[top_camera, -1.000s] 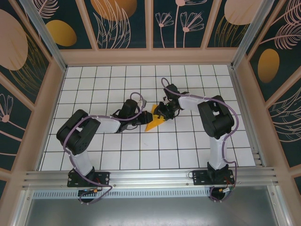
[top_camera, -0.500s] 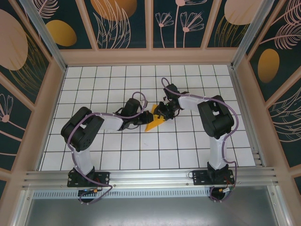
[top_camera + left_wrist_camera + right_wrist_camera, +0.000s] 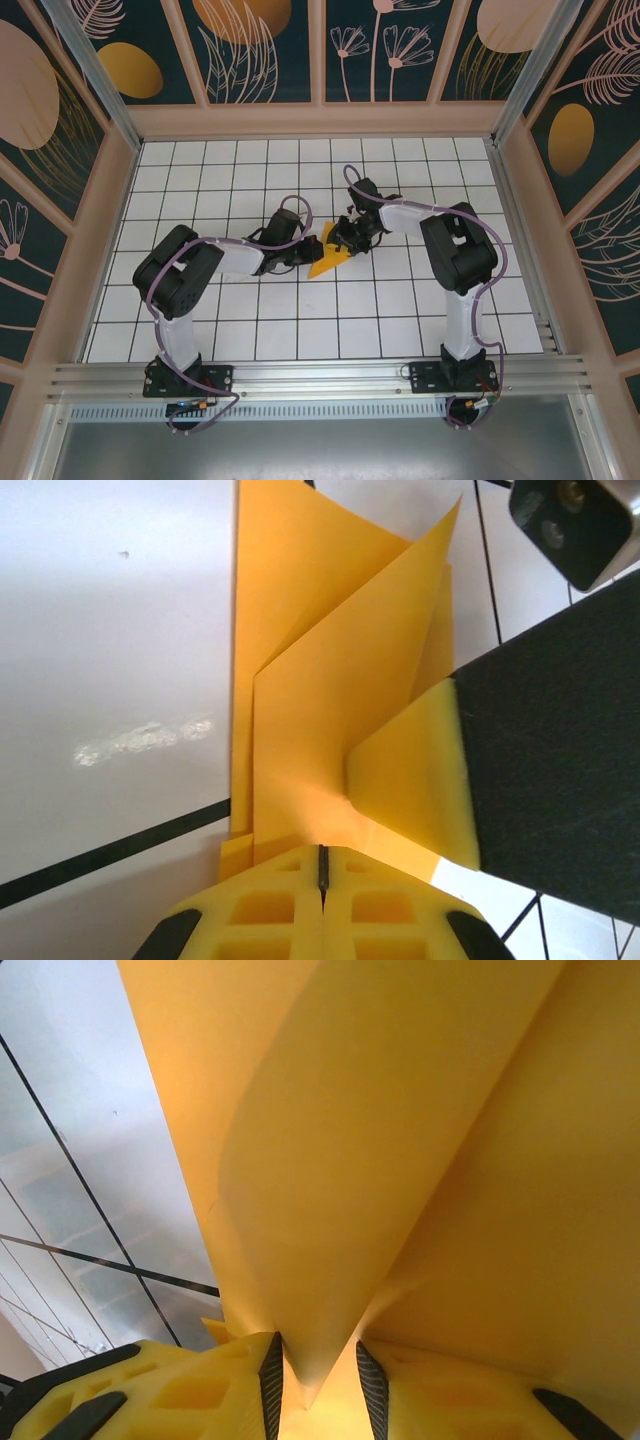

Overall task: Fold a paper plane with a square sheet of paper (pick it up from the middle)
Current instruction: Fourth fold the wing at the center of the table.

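Note:
The square sheet of paper (image 3: 325,262), orange-yellow and folded into a pointed wedge, lies on the white tiles in the middle of the floor. My left gripper (image 3: 308,254) meets it from the left. In the left wrist view this gripper (image 3: 322,852) is shut, its tips on the near edge of the paper (image 3: 300,680); whether a layer is caught I cannot tell. My right gripper (image 3: 343,243) comes in from the right. Its pads (image 3: 271,1370) sit apart on either side of a raised fold of the paper (image 3: 380,1140), and the gripper (image 3: 318,1360) stands narrow. One right finger (image 3: 415,780) presses on the sheet.
The white tiled floor (image 3: 250,180) is boxed in by wooden rails and patterned walls (image 3: 320,120). A metal rail (image 3: 320,375) runs along the near edge by the arm bases. The right wrist's camera housing (image 3: 575,520) hangs just above the paper.
My left arm has sunk a little at the paper, and its jaws have closed a little further. The right arm and the paper have stayed put.

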